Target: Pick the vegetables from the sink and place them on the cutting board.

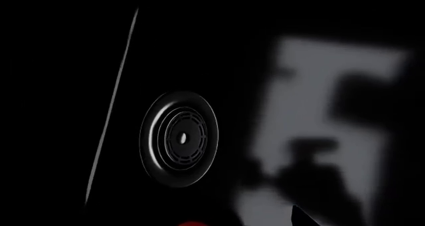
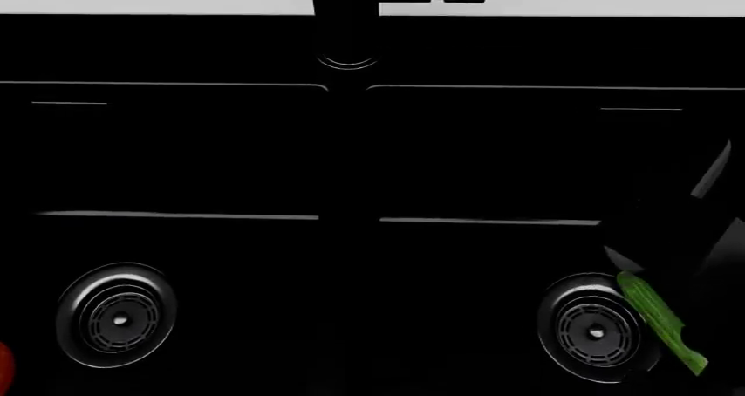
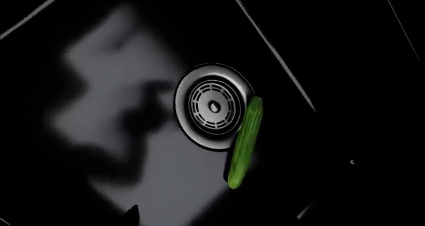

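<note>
**Two vegetables in the sink, none on the board**

Cucumber [image 2: 660, 321] lies in the right basin, touching the right drain [image 2: 591, 330] rim. Tomato [image 2: 3, 368] is barely visible at the left basin's near edge. Cutting board is out of view. Black sink [image 2: 349, 239] fills the head view. Step, as I judge it: approach before first pick. Neither gripper's finger state can be told. Next: descend on the cucumber, aligned across its length.

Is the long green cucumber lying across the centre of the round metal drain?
No, the long green cucumber lies along the round metal drain's rim.
</note>
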Robot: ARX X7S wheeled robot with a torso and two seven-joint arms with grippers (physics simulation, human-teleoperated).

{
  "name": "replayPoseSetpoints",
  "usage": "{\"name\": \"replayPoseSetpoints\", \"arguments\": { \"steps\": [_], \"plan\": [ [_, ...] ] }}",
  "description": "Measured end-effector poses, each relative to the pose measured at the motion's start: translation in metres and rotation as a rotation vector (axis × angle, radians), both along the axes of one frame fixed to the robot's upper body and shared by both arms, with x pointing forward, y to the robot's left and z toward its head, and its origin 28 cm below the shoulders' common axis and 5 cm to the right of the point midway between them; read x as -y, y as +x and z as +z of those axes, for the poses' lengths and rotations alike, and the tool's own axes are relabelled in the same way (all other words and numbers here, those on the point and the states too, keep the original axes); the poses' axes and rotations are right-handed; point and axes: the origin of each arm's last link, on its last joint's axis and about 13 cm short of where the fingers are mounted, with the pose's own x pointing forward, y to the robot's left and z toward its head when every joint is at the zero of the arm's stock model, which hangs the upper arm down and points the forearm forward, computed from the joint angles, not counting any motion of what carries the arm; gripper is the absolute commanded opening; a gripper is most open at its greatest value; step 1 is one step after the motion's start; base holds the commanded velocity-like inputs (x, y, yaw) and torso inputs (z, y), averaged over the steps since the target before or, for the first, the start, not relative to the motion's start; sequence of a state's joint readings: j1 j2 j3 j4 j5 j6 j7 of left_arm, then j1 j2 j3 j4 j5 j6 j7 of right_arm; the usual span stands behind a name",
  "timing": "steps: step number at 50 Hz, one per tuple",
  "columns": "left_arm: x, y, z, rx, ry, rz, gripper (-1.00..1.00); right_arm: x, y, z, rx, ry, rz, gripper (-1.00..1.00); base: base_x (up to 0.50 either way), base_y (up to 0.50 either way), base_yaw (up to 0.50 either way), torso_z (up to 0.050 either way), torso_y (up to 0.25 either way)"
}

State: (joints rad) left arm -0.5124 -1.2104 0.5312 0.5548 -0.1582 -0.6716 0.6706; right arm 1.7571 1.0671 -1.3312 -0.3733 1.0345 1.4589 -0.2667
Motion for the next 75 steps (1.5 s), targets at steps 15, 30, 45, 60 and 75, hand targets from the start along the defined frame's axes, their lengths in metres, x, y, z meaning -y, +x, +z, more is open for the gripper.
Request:
{"name": "replayPoseSetpoints", "arguments": {
  "steps": [15,30,45,60,75],
  "plan": [
    [0.004,-0.005,-0.004,-0.062,-0.024,-0.062,1.00,0.006,0.029,-0.034,0.005,0.073,-0.126,1.00,0.03,0.00,0.00,0.000,0.000],
    [0.007,-0.007,-0.014,-0.098,-0.034,-0.082,1.00,0.015,0.056,-0.066,0.036,0.089,-0.235,1.00,0.03,0.00,0.00,0.000,0.000],
    [0.012,-0.005,-0.018,-0.130,-0.037,-0.078,1.00,0.020,0.077,-0.103,0.078,0.119,-0.302,1.00,0.03,0.00,0.00,0.000,0.000],
    [0.012,-0.003,-0.021,-0.148,-0.029,-0.073,1.00,0.026,0.082,-0.135,0.083,0.129,-0.335,1.00,0.03,0.00,0.00,0.000,0.000],
    [0.015,-0.005,-0.020,-0.156,-0.023,-0.067,1.00,0.037,0.081,-0.151,0.121,0.152,-0.411,1.00,0.03,0.00,0.00,0.000,-0.001]
  ]
}}
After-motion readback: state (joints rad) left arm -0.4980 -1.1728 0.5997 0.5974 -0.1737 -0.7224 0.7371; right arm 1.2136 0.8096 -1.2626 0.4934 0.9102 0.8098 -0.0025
